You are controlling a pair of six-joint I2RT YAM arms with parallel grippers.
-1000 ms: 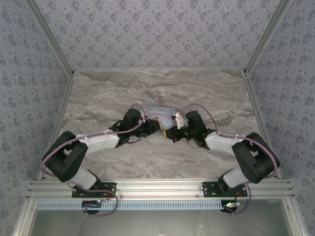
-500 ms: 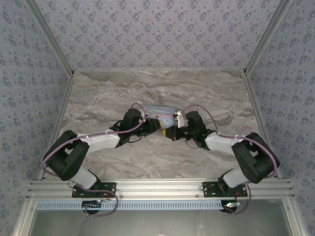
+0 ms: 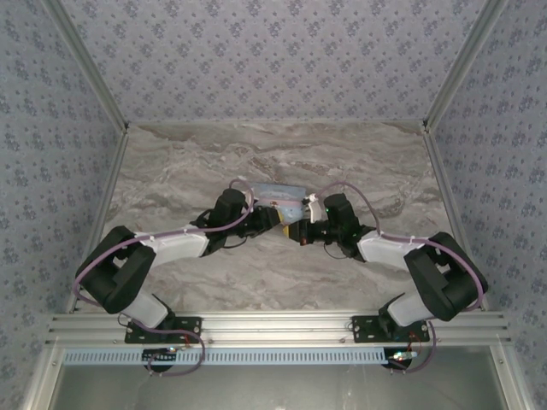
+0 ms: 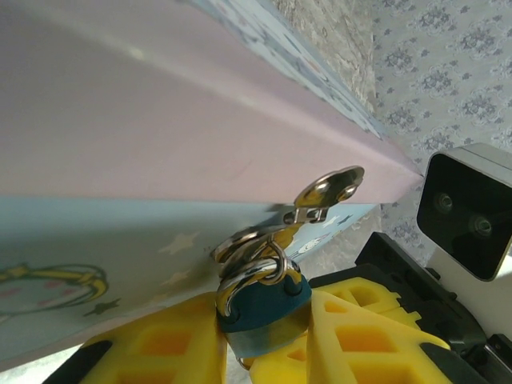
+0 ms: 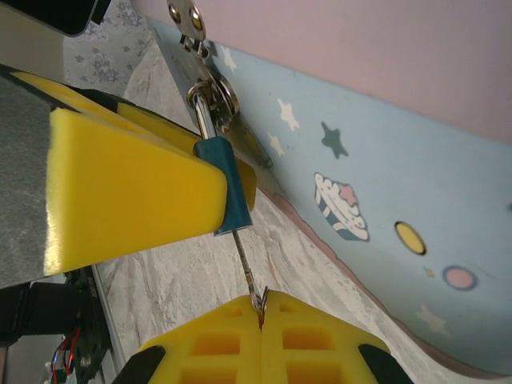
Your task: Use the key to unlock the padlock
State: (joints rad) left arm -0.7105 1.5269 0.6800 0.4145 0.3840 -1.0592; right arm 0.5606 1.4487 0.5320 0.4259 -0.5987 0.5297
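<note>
Padlock (image 4: 262,308): teal, hangs against blue front face of tin (image 4: 96,240), shackle through ring of tin's clasp (image 4: 328,190). Key (image 5: 246,264): thin metal sliver, runs out from padlock's bottom end, away from tin; how deep it sits, cannot tell. Left gripper (image 4: 260,344): partly closed, yellow fingers clamped on padlock's sides, tight beside tin. Right gripper (image 5: 262,316): closed all the way, pinching key's head. Tin: pink lid, star print, lies on marble counter (image 3: 188,162); both grippers meet at tin's near side.
</note>
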